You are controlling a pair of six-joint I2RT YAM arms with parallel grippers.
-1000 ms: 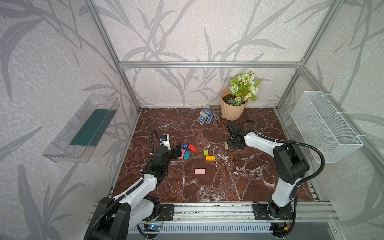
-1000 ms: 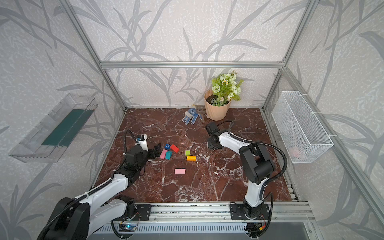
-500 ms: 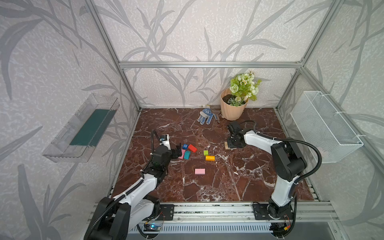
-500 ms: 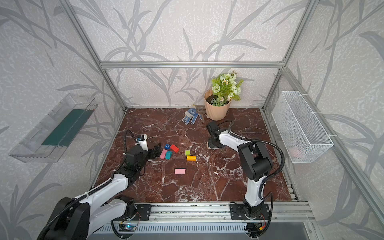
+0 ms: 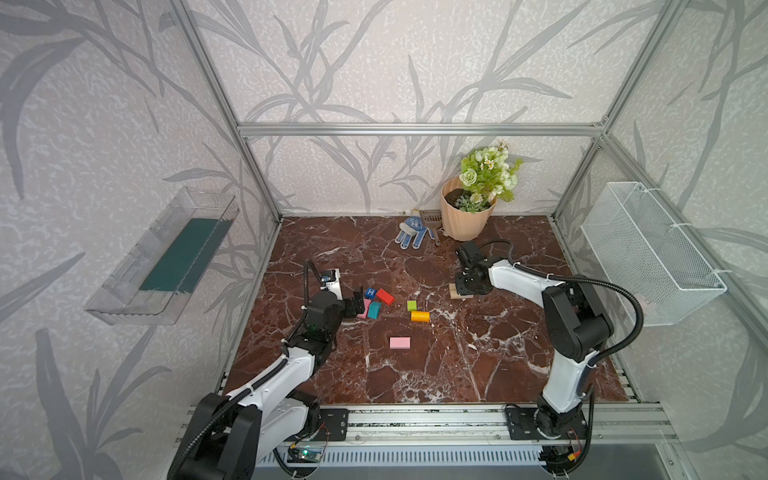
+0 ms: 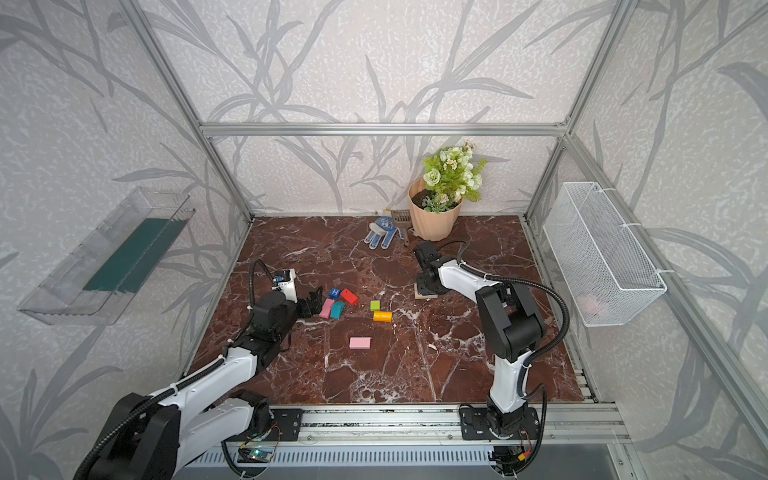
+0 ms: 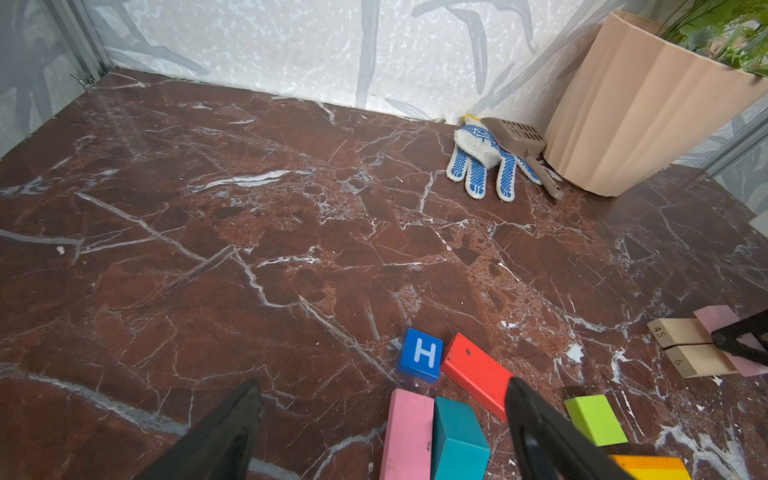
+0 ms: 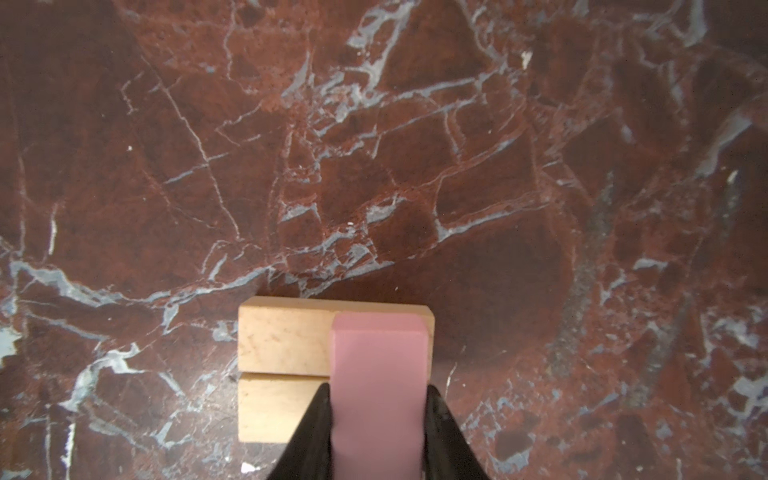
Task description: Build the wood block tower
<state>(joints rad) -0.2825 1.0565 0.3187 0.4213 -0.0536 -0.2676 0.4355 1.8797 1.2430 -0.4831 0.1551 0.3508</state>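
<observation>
The right hand point(image 8: 378, 390) is clamped narrow on a pink block point(image 8: 378, 357). It grips the block's long sides and holds it crosswise over two tan blocks point(image 8: 286, 345), which lie side by side on the desk point(image 8: 374, 166). Whether the pink one already rests on them or hangs just above, I cannot tell. This small stack is the tower point(image 5: 454, 291) so far, and it sits on the right half of the desk, near the peach flowerpot point(image 5: 463, 220).

The main risk, I judge, lies in the letting go. The pink block covers only one end of the tan pair, not the middle, so later layers could lean that way. The fingers point(image 8: 316, 419) sit close against the tan pair. Spreading them or pulling away aslant could nudge the pair apart at its seam or drag the pink block askew.

The left hand point(image 7: 382, 386) hangs wide and empty by the loose blocks: a blue H cube point(image 7: 419, 353) and a red block point(image 7: 476, 374), then a second pink block point(image 7: 409, 432) and a teal block point(image 7: 457, 436) side by side. Its spread jaws could scatter the neighbours when closing on one.
</observation>
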